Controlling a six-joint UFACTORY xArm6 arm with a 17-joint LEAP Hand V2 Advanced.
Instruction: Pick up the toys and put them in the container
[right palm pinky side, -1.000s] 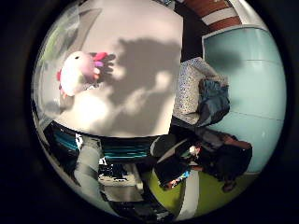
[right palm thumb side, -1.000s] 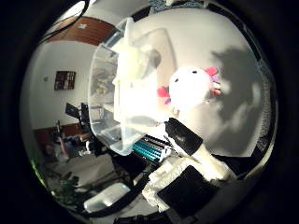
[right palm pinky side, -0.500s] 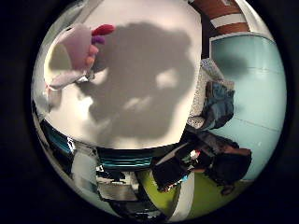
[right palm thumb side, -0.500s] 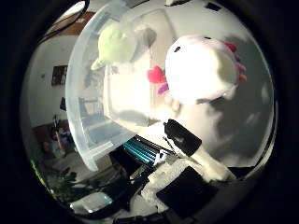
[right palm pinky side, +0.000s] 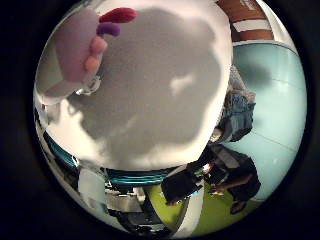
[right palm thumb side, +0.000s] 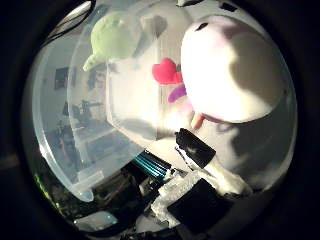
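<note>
Soft, matt plush on the round white stuffed toy (right palm thumb side: 235, 75), with fuzzy red, purple and orange cloth tufts. Clear, smooth, glossy plastic for the see-through container (right palm thumb side: 95, 145), reflections across its walls. Pale green plush toy (right palm thumb side: 112, 35) inside, matt and fleecy. Fine-grained, matt white tabletop (right palm pinky side: 165, 100). Smooth, slightly shiny teal floor (right palm pinky side: 272, 100). Hard black and white plastic on the hand (right palm thumb side: 200, 165).

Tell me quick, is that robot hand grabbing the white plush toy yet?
Right hand: cannot be told. It is close over the white plush toy beside the clear container, but no grip shows.
</note>
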